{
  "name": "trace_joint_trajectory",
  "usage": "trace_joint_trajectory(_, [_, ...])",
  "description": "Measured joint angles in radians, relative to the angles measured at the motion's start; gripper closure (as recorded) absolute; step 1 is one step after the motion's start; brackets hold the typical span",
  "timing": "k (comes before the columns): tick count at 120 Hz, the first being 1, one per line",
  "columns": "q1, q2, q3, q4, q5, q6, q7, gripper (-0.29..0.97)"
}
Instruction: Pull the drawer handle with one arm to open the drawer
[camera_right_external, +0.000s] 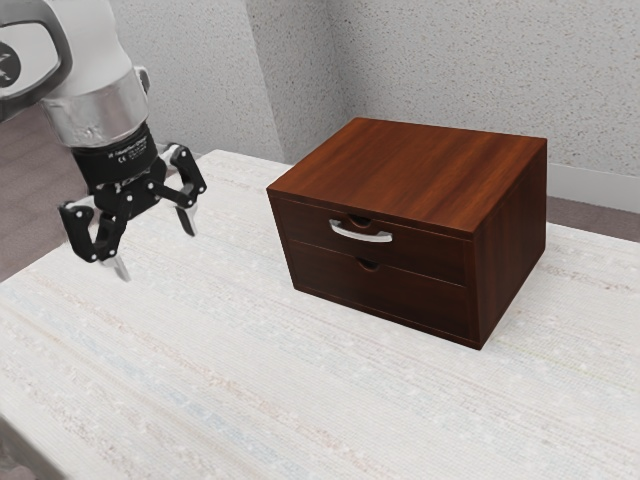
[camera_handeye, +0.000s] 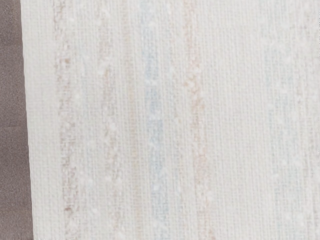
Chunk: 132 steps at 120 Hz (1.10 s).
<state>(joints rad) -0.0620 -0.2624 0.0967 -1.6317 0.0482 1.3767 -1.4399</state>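
spreading across most of the exterior view is a pale table (camera_right_external: 250, 400) with a woven, faintly striped surface. the same surface shows under the hand in the wrist view (camera_handeye: 175, 120), with a strip of dull brown floor (camera_handeye: 10, 100) past its edge. grey speckled walls (camera_right_external: 450, 60) rise behind it.

a dark reddish wooden cabinet (camera_right_external: 430, 170) stands on the table toward the exterior view's right, one corner turned to the camera. the white arm (camera_right_external: 90, 90) comes in at the exterior view's upper left, well apart from the cabinet.

the black gripper (camera_right_external: 156, 250) hangs above bare table, pointing down, its fingers (camera_right_external: 186, 215) spread wide with nothing between them.

the cabinet's front carries two drawers, one above the other. the upper drawer (camera_right_external: 420, 250) sits flush with the cabinet's face, closed. the lower drawer (camera_right_external: 400, 295) is flush too, with a small notch at its top edge.

the drawer handle (camera_right_external: 360, 235), a pale curved bar, lies across the upper drawer's front toward the exterior view's left, under a small recess. nothing touches it.
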Motion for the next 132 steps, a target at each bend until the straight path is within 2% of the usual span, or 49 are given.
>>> trace_joint_trajectory(23, [-0.003, 0.027, -0.001, -0.029, 0.001, 0.055, -0.098, 0.00])
trace_joint_trajectory(40, [-0.075, 0.061, -0.003, -0.042, 0.027, 0.082, -0.153, 0.00])
trace_joint_trajectory(86, [-0.092, 0.151, 0.008, -0.117, -0.087, 0.492, -0.245, 0.00])
trace_joint_trajectory(132, [-0.080, 0.231, 0.008, -0.111, -0.098, 0.665, -0.262, 0.00])
